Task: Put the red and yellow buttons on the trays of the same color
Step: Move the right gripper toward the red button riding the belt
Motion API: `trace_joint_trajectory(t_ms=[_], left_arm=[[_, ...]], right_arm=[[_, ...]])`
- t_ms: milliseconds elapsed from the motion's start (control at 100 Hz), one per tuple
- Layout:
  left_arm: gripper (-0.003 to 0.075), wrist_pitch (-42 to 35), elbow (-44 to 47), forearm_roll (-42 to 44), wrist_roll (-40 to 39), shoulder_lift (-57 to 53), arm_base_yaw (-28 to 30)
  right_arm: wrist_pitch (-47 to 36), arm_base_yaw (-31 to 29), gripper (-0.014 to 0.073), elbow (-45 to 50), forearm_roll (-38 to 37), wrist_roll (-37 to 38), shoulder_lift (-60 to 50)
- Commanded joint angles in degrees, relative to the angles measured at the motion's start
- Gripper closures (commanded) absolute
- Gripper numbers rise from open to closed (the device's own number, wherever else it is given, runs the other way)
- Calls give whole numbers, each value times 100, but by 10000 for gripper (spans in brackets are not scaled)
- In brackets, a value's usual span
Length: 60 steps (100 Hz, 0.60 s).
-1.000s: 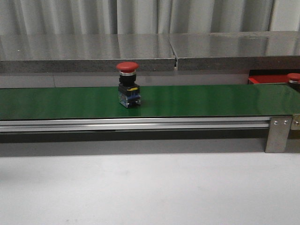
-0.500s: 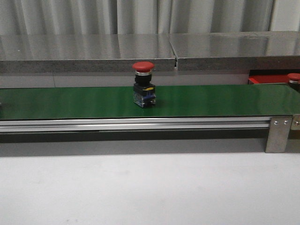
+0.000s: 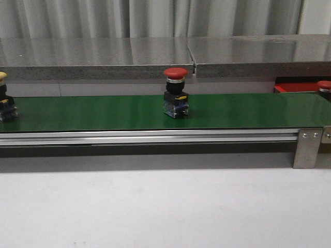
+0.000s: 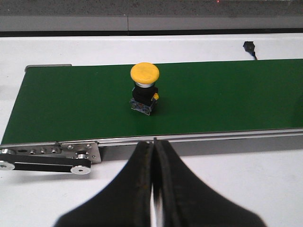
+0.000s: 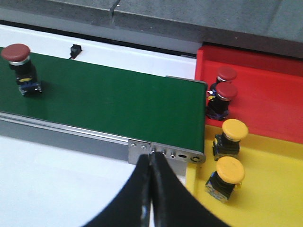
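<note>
A red button (image 3: 176, 99) stands upright on the green belt (image 3: 248, 111) near its middle; it also shows in the right wrist view (image 5: 21, 68). A yellow button (image 3: 4, 105) stands on the belt at the far left edge and shows in the left wrist view (image 4: 144, 88). The red tray (image 5: 270, 101) holds two red buttons (image 5: 222, 93). The yellow tray (image 5: 274, 189) holds two yellow buttons (image 5: 227, 176). My left gripper (image 4: 154, 144) is shut and empty, in front of the belt. My right gripper (image 5: 151, 158) is shut and empty, near the belt's end bracket.
A grey stone shelf (image 3: 155, 57) runs behind the belt. The belt's aluminium rail (image 3: 150, 137) and end bracket (image 3: 306, 147) face the white table (image 3: 165, 206). A small black sensor (image 5: 75, 49) sits behind the belt.
The red button has ridden the belt to the right. The yellow button has come into the front view at the far left.
</note>
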Motion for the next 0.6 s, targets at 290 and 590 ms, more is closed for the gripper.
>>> trace_joint_trajectory(t_ms=[290, 590], left_arm=[[739, -295, -151, -90, 16, -3, -40], [740, -305, -151, -90, 16, -3, -40]], right_arm=[[197, 447, 636, -1820, -33, -21, 2286], [642, 1052, 154, -3071, -28, -21, 3840]])
